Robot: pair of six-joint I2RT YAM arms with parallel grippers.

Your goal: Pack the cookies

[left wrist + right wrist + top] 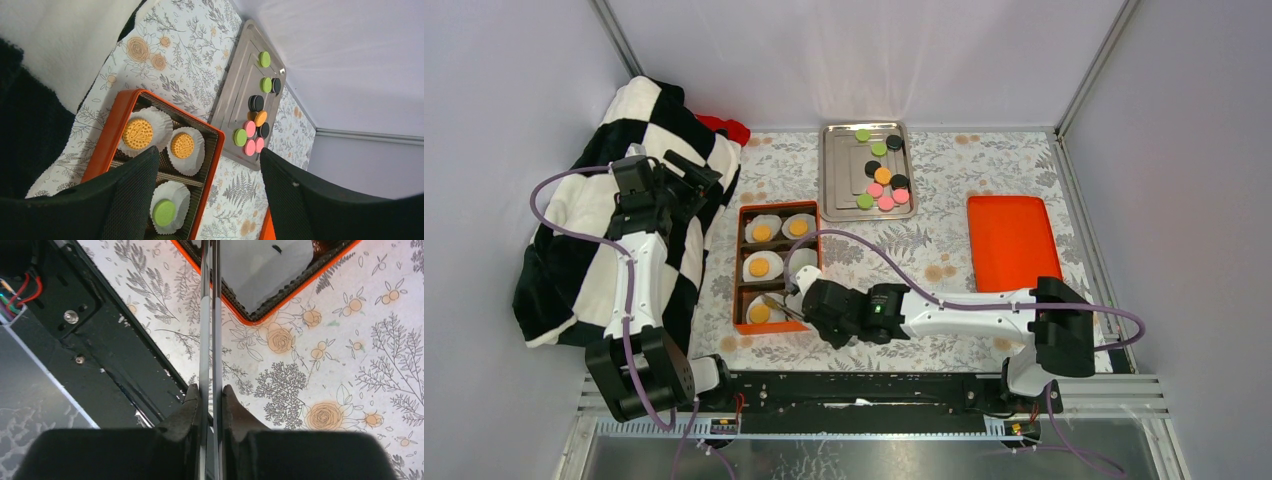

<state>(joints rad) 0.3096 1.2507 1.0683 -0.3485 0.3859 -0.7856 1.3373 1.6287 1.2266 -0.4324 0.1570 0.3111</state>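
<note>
Several cookies (882, 175) in green, black, orange and pink lie on a metal tray (839, 180); they also show in the left wrist view (255, 120). An orange box (742, 265) holds white liners with orange cookies (762, 232). In the left wrist view the box (107, 135) shows two orange cookies (137, 133) and one green cookie (164, 212). My right gripper (802, 303) is shut on metal tongs (210, 315), whose tips reach over the box's near corner (260, 317). My left gripper (210, 200) is open and empty, raised left of the box.
A black-and-white checkered blanket (574, 250) lies at the left under the left arm, with a red thing (727, 128) behind it. An orange lid (1012, 243) lies at the right. A black rail (874, 390) runs along the near edge.
</note>
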